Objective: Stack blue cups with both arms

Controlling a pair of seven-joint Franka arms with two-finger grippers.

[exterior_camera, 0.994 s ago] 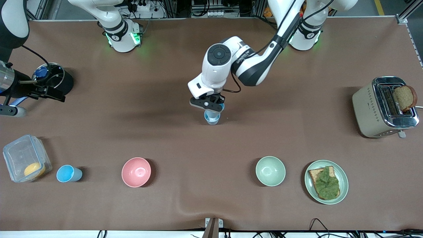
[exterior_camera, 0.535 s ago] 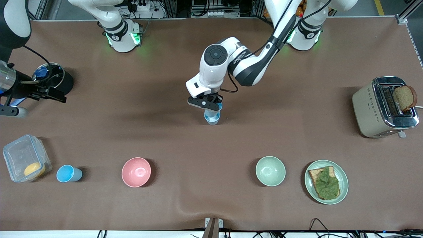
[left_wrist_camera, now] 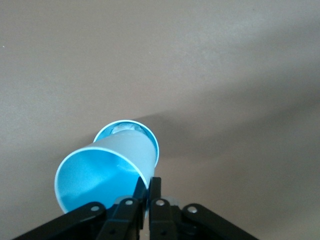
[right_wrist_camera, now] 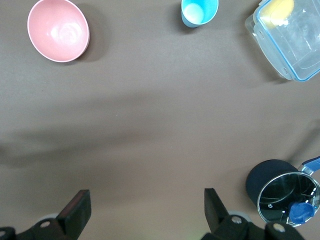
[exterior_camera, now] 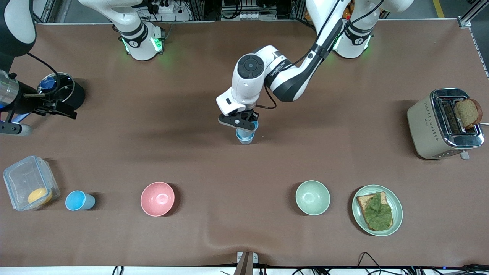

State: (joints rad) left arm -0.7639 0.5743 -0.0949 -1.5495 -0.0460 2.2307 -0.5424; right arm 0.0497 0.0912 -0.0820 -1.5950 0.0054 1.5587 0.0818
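Jaws of the left gripper (left_wrist_camera: 149, 187) pinch the rim of a blue cup (left_wrist_camera: 102, 172) nested in another cup (left_wrist_camera: 131, 131). Right gripper (right_wrist_camera: 145, 212) waits, jaws spread.

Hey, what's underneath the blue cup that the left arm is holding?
Another blue cup stands on the table under the held cup, which the left gripper pinches by its rim. Its rim and part of its side show; the rest is covered.

front view looks down from high across the table; wrist views look downward — left close, right higher.
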